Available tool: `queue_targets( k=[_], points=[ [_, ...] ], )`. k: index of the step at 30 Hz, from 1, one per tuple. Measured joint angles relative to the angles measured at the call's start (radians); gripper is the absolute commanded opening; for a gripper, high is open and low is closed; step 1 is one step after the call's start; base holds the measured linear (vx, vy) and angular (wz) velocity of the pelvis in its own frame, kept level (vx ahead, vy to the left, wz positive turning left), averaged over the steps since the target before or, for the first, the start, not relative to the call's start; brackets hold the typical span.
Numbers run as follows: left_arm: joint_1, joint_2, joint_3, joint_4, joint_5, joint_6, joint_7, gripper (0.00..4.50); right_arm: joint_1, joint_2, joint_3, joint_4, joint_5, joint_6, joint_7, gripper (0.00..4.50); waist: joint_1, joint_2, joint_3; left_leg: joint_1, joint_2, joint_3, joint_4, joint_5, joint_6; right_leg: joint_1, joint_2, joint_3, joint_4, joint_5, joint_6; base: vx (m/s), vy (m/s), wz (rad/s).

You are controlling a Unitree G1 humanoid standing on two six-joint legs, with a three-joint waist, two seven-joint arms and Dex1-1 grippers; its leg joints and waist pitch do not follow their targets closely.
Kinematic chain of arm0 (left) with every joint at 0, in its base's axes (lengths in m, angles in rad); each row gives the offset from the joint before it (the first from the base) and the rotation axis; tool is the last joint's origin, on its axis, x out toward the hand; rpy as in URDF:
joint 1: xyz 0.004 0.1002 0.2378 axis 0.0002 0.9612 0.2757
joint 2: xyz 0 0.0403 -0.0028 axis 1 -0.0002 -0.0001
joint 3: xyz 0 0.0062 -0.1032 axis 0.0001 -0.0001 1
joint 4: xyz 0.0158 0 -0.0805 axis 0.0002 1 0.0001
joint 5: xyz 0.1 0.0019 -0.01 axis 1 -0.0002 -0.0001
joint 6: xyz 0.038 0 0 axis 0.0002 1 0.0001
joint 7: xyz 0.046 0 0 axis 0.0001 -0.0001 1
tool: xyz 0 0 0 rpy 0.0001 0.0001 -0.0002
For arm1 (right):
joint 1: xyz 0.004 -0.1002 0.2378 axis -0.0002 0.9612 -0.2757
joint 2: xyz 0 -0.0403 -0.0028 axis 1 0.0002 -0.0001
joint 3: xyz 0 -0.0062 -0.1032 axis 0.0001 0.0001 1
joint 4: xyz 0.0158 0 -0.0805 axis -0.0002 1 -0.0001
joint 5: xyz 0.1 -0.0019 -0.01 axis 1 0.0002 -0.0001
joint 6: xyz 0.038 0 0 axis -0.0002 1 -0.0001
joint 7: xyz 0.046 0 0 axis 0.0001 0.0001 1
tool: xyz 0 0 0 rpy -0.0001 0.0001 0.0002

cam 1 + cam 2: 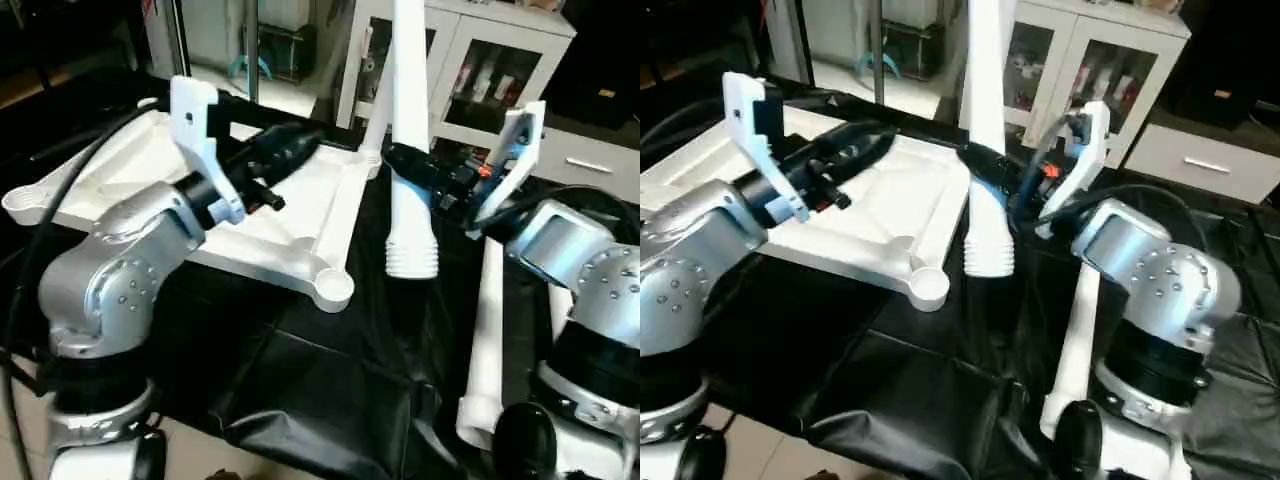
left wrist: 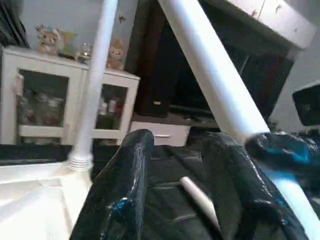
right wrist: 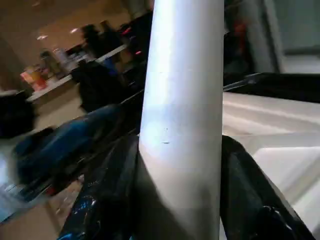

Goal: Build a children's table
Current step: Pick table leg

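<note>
the white top [image 1: 250, 215] lies underside up on the black cloth [image 1: 300, 370], ribs and round corner sockets showing, with one leg [image 2: 95, 85] standing upright in a far socket. the right gripper [image 1: 425, 180] pinches a second tapered leg [image 1: 410, 130], upright, ribbed end down, just beside the top. a third leg [image 1: 490, 330] lies on the cloth. the left gripper [image 1: 290, 150], fingers spread and empty, hovers over the top.

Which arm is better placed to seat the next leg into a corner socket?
Right. The right gripper already clamps an upright leg, threaded end down, beside the near corner socket of the tabletop. The left gripper hovers over the tabletop, holding nothing.
</note>
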Motion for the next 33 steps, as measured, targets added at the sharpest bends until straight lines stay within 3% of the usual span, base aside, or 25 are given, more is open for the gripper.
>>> queue_targets(
  k=[7,9,13,16,20,28,29,33],
  points=[
    [-0.088,-0.066,0.026,0.044,-0.075,0.054,0.047,2.81,0.048,-0.051,0.09,-0.013,0.089,0.028,0.1,1.8,0.011,0.0,0.0,0.0,0.0,0.0,0.0,-0.001,0.002,0.001,0.0,0.0,-0.001,-0.002,0.004,0.0,0.0,0.0],
    [-0.099,-0.083,0.036,0.054,-0.094,0.058,0.057,2.91,0.048,-0.063,0.099,-0.015,0.09,0.027,0.108,1.8,0.015,-0.001,0.001,0.0,0.0,0.0,0.0,-0.001,0.002,0.001,0.0,0.0,-0.001,-0.002,0.004,0.0,0.0,0.0],
    [-0.128,-0.101,0.055,0.069,-0.11,0.065,0.08,3.13,0.077,-0.1,0.174,-0.047,0.064,-0.018,0.118,1.8,0.018,-0.001,0.001,0.0,0.0,0.0,0.0,-0.001,0.002,0.001,0.0,0.0,-0.001,-0.003,0.005,0.0,0.0,0.0],
    [-0.149,-0.116,0.071,0.105,-0.112,0.071,0.117,3.14,0.103,-0.147,0.252,-0.062,0.022,-0.088,0.12,1.8,0.021,-0.001,0.001,0.0,0.0,-0.001,0.0,-0.001,0.002,0.001,0.0,-0.001,-0.002,-0.002,0.005,0.0,0.0,0.0],
    [-0.17,-0.143,0.106,0.155,-0.116,0.068,0.183,3.14,0.152,-0.205,0.392,-0.102,-0.091,-0.237,0.123,1.8,0.021,-0.001,0.001,-0.002,0.0,-0.001,0.0,-0.001,0.002,0.001,0.0,-0.001,-0.004,-0.002,0.006,0.0,0.0,0.0],
    [-0.201,-0.176,0.149,0.197,-0.115,0.056,0.276,3.14,0.168,-0.229,0.559,-0.13,-0.283,-0.455,0.072,1.8,0.018,-0.002,0.001,-0.005,0.0,-0.002,0.0,-0.001,0.003,0.001,0.0,-0.002,-0.009,0.001,0.001,0.0,0.0,0.0],
    [-0.202,-0.182,0.157,0.206,-0.116,0.05,0.292,2.86,0.174,-0.232,0.577,-0.129,-0.309,-0.489,0.062,1.8,0.019,-0.002,0.001,-0.005,0.0,-0.002,0.0,-0.002,0.003,0.001,0.0,-0.002,-0.009,0.001,0.001,0.0,0.0,0.0],
    [-0.23,-0.197,0.193,0.252,-0.111,0.01,0.357,2.74,0.186,-0.231,0.646,-0.126,-0.403,-0.592,0.021,1.8,0.018,-0.004,0.002,-0.006,0.0,-0.002,0.0,-0.003,0.005,0.001,0.0,-0.003,-0.009,0.001,0.001,0.0,0.0,0.0]
  ],
)
